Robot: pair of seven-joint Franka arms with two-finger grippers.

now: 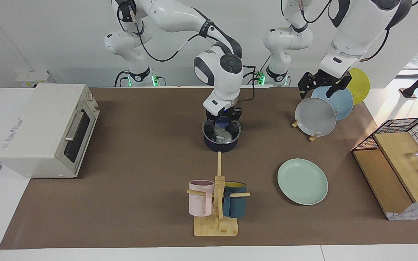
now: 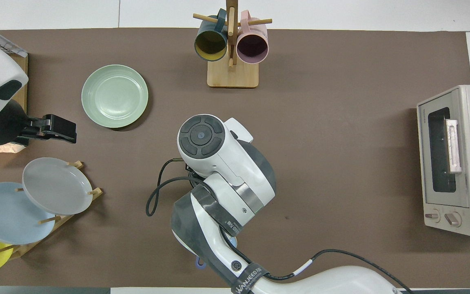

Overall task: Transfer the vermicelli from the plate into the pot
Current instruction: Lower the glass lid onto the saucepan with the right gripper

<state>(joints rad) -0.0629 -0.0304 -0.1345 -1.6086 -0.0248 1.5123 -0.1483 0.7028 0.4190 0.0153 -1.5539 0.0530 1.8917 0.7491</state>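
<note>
The right arm is reaching over the middle of the table, and the right gripper (image 1: 222, 123) is sitting just above the top of the pot (image 1: 220, 137), its fingers closed on the knob of the glass lid, and the vermicelli is lying inside the pot as a pale, glassy clump. The left gripper (image 1: 322, 86) is waiting with fingers spread wide above the plate rack (image 1: 305, 127), holding nothing. The plate (image 1: 302, 181) is lying bare, farther from the robots than the pot and toward the left arm's end. Judged by its look, the vermicelli is handling as a light, soft, springy bundle with loose threads prone to snagging; a pinch through the bundle's thickest part is holding best. Count: one toaster oven (image 1: 45, 128), one wire basket (image 1: 408, 134), three upright plates, two mugs, one pot with its lid, one vermicelli bundle.
</note>
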